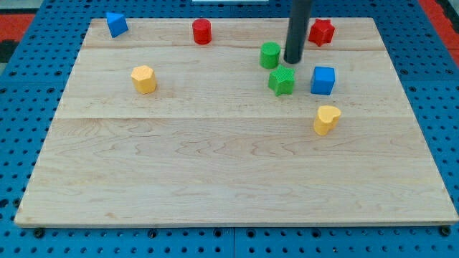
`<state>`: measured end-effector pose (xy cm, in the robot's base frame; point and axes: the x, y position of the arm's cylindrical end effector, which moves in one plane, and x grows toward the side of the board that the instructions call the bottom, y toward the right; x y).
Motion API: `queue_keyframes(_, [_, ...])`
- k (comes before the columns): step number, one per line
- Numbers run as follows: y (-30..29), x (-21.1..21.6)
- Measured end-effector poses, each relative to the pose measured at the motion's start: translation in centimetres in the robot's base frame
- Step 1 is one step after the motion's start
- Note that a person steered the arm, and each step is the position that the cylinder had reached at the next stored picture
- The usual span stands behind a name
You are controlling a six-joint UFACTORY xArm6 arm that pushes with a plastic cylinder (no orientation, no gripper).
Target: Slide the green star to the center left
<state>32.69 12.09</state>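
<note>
The green star (282, 81) lies on the wooden board (215, 158) right of centre near the view's top. My tip (292, 60) is just above and slightly right of it, close but apart. A green cylinder (270, 55) stands just left of my tip. A blue cube (323, 80) sits right of the star.
A red star-like block (322, 32) is at the top right, a red cylinder (202, 31) at top centre, a blue block (116, 24) at top left. A yellow hexagonal block (143, 79) sits at the left, a yellow heart-like block (326, 119) below the blue cube.
</note>
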Motion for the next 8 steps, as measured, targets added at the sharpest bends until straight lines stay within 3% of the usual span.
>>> queue_keyframes(1, [-4.7,3.3])
queue_keyframes(2, [-5.9,7.6])
queue_keyframes(3, [-1.8,8.5])
queue_keyframes(5, [-17.8,12.1])
queue_keyframes(6, [-23.1,11.3])
queue_keyframes(8, [-23.2,7.4])
